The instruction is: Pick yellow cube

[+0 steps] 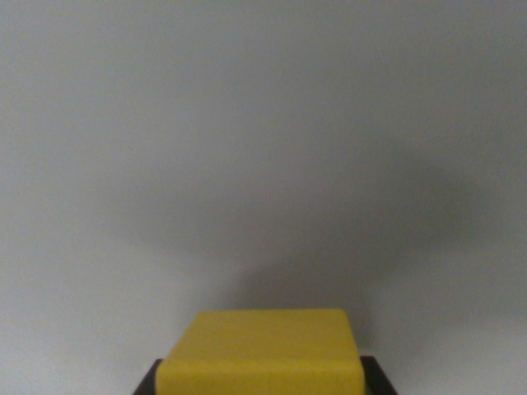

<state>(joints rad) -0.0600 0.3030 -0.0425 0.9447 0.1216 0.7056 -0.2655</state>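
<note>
Wrist view, and the camera looks out over a plain surface with the yellow cube (262,352) sitting right at the near edge of the picture, dead centre. Two dark slivers flank it, one at its lower left and one at its lower right: those are the fingers (148,382) of the gripper (262,380), pressed in just beside the cube's sides. It looks clenched on the cube, block between the jaws. The cube's bottom is cut off by the frame, so only its top face and a little of the front show. Most of each finger is out of shot too; the arm itself never appears. Everything is soft and blurred. The grey surface (263,123) fills the rest, bare, with a broad dim shadow spreading beyond the cube toward the right.
</note>
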